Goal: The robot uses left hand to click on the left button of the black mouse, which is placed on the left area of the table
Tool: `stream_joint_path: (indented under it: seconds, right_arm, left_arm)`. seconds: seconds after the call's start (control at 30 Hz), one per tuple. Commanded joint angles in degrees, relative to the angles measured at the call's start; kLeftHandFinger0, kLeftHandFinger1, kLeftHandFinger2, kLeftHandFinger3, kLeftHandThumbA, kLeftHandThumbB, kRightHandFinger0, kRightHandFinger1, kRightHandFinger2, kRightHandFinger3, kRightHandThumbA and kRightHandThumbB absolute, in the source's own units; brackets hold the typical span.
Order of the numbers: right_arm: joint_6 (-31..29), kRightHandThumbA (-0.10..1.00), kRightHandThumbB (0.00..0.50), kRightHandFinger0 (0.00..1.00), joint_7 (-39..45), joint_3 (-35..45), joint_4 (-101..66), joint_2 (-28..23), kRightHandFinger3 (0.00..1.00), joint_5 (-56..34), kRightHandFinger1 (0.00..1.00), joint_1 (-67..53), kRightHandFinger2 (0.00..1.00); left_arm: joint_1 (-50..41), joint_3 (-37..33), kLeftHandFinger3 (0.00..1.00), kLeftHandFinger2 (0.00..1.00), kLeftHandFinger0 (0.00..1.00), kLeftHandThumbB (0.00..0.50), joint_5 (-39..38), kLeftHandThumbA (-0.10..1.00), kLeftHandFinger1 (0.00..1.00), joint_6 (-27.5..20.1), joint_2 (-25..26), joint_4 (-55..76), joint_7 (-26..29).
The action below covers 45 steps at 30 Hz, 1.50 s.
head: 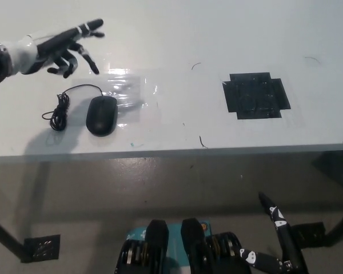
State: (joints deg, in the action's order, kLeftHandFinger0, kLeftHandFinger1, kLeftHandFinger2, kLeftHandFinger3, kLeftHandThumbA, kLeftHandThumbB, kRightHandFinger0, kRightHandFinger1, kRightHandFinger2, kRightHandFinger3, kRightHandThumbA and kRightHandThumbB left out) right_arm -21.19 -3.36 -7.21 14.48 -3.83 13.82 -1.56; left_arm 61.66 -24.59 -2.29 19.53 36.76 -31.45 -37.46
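A black mouse (pixel 102 115) lies on the left part of the white table (pixel 177 34), its coiled cable (pixel 61 109) trailing off to its left. My white left hand (pixel 60 47) hovers above the table behind and to the left of the mouse, partly open, one finger stretched toward the right, holding nothing. It is clearly apart from the mouse. My black right hand (pixel 277 242) hangs low at the bottom right, below the table edge; its fingers are partly out of the picture.
A clear plastic sheet (pixel 128 94) is taped to the table beside the mouse. A patch of black tape (pixel 255 96) sits on the right half. The table's front edge (pixel 171 151) runs across the middle, grey floor below.
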Motion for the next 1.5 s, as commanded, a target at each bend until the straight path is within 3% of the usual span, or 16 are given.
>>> stream_joint_path:
  seconds: [0.0, 0.13, 0.17, 0.2, 0.27, 0.4, 0.53, 0.7, 0.73, 0.8, 1.03, 1.13, 1.2, 1.3, 1.43, 1.47]
  right_arm:
    - [-0.6, 1.0, 0.058, 1.0, 0.3, 1.4, -2.8, -0.9, 1.0, -1.8, 1.0, 2.2, 1.0]
    - [0.0, 1.0, 0.061, 1.0, 0.3, 1.5, -3.1, -0.9, 1.0, -1.7, 1.0, 2.2, 1.0]
    - [0.2, 1.0, 0.066, 1.0, 0.5, 1.5, -3.2, -1.0, 1.0, -1.5, 1.0, 2.2, 1.0]
    - [0.2, 1.0, 0.067, 1.0, 0.5, 1.5, -3.2, -1.0, 1.0, -1.5, 1.0, 2.2, 1.0]
    - [0.7, 1.0, 0.074, 1.0, 0.7, 1.7, -3.4, -1.3, 1.0, -1.7, 1.0, 2.7, 1.0]
    - [0.3, 1.0, 0.071, 1.0, 1.0, 1.8, -3.0, -1.1, 1.0, -2.3, 1.0, 2.7, 1.0]
    - [0.8, 1.0, 0.073, 1.0, 1.2, 1.9, -3.2, -1.0, 1.0, -2.2, 1.0, 2.9, 1.0]
    - [0.8, 0.99, 0.063, 0.98, 1.5, 2.0, -3.4, -1.2, 1.0, -2.3, 1.0, 3.1, 1.0]
    - [1.0, 0.99, 0.07, 0.98, 1.5, 2.0, -3.4, -1.3, 1.0, -2.4, 1.0, 3.3, 1.0]
    - [1.1, 0.98, 0.072, 0.96, 1.5, 2.1, -3.3, -1.2, 1.0, -2.4, 1.0, 3.5, 1.0]
    - [1.9, 0.98, 0.077, 0.93, 1.9, 2.0, -3.6, -1.3, 1.0, -2.4, 1.0, 3.3, 1.0]
    - [1.8, 0.98, 0.08, 0.91, 1.8, 2.1, -3.6, -1.3, 1.0, -2.3, 1.0, 3.3, 1.0]
    - [1.8, 0.98, 0.076, 0.9, 2.0, 2.1, -3.7, -1.3, 1.0, -2.5, 1.0, 3.3, 1.0]
    - [1.4, 0.97, 0.084, 0.89, 1.8, 2.2, -3.5, -1.3, 1.0, -2.5, 1.0, 3.3, 1.0]
    - [1.8, 0.98, 0.077, 0.88, 1.6, 2.3, -3.7, -1.3, 1.0, -2.1, 1.0, 3.2, 1.0]
    - [1.9, 0.98, 0.078, 0.88, 1.7, 2.3, -3.7, -1.2, 1.0, -2.1, 1.0, 3.2, 1.0]
  left_arm:
    - [17.1, -8.5, 1.0, 0.61, 0.0, 0.399, 7.3, 1.0, 0.2, 7.4, 4.0, -12.2, -20.0]
    - [18.4, -8.6, 1.0, 0.48, 0.0, 0.414, 6.7, 1.0, 0.15, 7.4, 2.7, -16.2, -19.4]
    - [18.1, -8.8, 1.0, 0.44, 0.0, 0.41, 6.8, 1.0, 0.08, 7.4, 2.6, -16.1, -18.5]
    - [18.1, -8.9, 1.0, 0.43, 0.0, 0.404, 6.7, 1.0, 0.07, 7.4, 2.6, -16.4, -18.6]
    - [19.6, -10.7, 1.0, 0.44, 0.0, 0.468, 7.9, 1.0, 0.08, 5.4, 1.9, -19.4, -20.8]
    - [20.8, -11.8, 1.0, 0.4, 0.0, 0.454, 9.2, 1.0, 0.03, 3.2, 0.4, -24.0, -22.2]
    - [21.0, -11.1, 1.0, 0.43, 0.0, 0.5, 10.0, 1.0, 0.03, 4.4, -1.0, -25.8, -21.7]
    - [19.8, -10.8, 1.0, 0.45, 0.0, 0.45, 12.2, 1.0, 0.06, 2.7, -1.6, -24.0, -20.5]
    - [19.8, -10.6, 1.0, 0.51, 0.0, 0.445, 12.7, 1.0, 0.08, 4.1, -2.4, -24.4, -19.9]
    - [19.7, -10.5, 1.0, 0.55, 0.0, 0.459, 13.2, 1.0, 0.11, 3.6, -3.3, -25.1, -19.6]
    - [19.6, -11.8, 1.0, 0.49, 0.0, 0.464, 15.0, 1.0, 0.08, 4.4, -5.6, -27.7, -23.7]
    - [18.6, -11.7, 1.0, 0.46, 0.0, 0.478, 16.1, 1.0, 0.08, 3.9, -6.8, -28.1, -21.5]
    - [18.3, -11.8, 1.0, 0.58, 0.0, 0.484, 16.8, 1.0, 0.17, 3.5, -7.5, -29.1, -20.9]
    - [18.3, -11.9, 1.0, 0.57, 0.0, 0.473, 17.8, 1.0, 0.15, 1.3, -8.8, -32.3, -20.6]
    - [18.2, -12.0, 1.0, 0.38, 0.0, 0.478, 19.2, 1.0, 0.02, 0.0, -9.8, -35.1, -19.2]
    - [18.2, -11.8, 1.0, 0.39, 0.0, 0.481, 19.4, 1.0, 0.01, -0.1, -10.0, -35.6, -18.9]
